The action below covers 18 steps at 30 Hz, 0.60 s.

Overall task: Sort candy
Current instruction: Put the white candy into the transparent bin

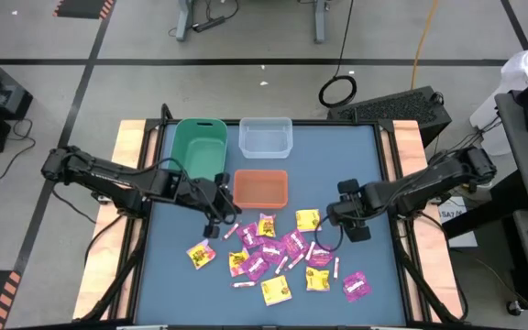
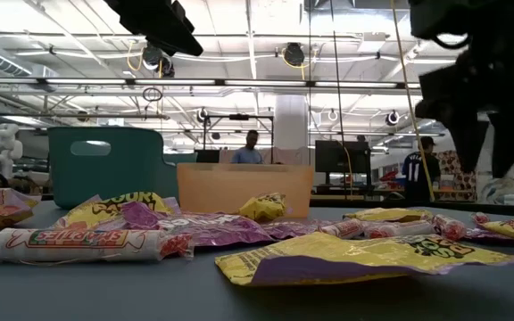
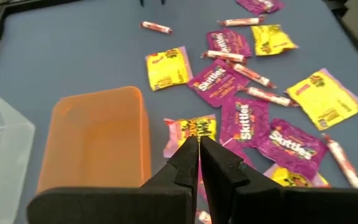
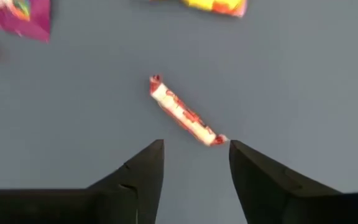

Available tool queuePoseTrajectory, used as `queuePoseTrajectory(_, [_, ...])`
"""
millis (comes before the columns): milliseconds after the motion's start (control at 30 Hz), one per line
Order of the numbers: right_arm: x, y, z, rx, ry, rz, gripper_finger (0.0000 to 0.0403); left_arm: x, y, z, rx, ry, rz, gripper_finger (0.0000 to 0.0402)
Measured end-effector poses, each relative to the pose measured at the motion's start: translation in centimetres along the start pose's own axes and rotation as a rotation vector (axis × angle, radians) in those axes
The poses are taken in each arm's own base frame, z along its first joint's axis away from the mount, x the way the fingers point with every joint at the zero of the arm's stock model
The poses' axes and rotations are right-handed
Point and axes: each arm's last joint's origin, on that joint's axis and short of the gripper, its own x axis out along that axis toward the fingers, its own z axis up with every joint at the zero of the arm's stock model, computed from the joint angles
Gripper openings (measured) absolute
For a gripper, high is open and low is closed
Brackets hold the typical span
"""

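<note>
Dark and jointed, both arms reach inward over the blue surface (image 1: 181,284) in the high view, where we see the left tool (image 1: 216,218) just off the orange bin's (image 1: 260,188) near-left corner and the right tool (image 1: 345,223) at the right edge of the candy (image 1: 278,252), a loose scatter of yellow packets, magenta packets and pale sticks spread in front of the orange bin. Behind it stand a green bin (image 1: 199,147) and a clear bin (image 1: 265,137). In the low view we look level across the sweets: a pale stick (image 2: 78,242) lies in the foreground on the left, a crumpled yellow packet (image 2: 328,259) in front, and the arms hang in from above. Two people (image 2: 251,148) stand far back in the room. In the left wrist view we find the left tool's two fingers (image 3: 185,163) pressed together with nothing between them, hovering over a yellow packet (image 3: 194,129) beside the orange bin, with magenta Skittles packets (image 3: 289,144) around. In the right wrist view the right tool's fingers (image 4: 145,168) stand spread apart above the bare surface, one red-and-white stick (image 4: 184,112) lying slantwise just ahead of them.
</note>
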Motion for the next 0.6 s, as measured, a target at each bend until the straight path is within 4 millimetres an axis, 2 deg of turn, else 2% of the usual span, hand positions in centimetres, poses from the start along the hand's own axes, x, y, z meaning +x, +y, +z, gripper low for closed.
queuePoseTrajectory(267, [0.5,0.1,0.0,-0.014,-0.010,-0.001,0.0176,0.0,0.0,0.2,-0.002,-0.016,0.015,0.0025])
queuePoseTrajectory(600, [2.4,0.5,0.9,-0.053,0.066,0.001,0.0176,1.8,-0.1,0.2,-0.001,-0.014,0.015,0.0025])
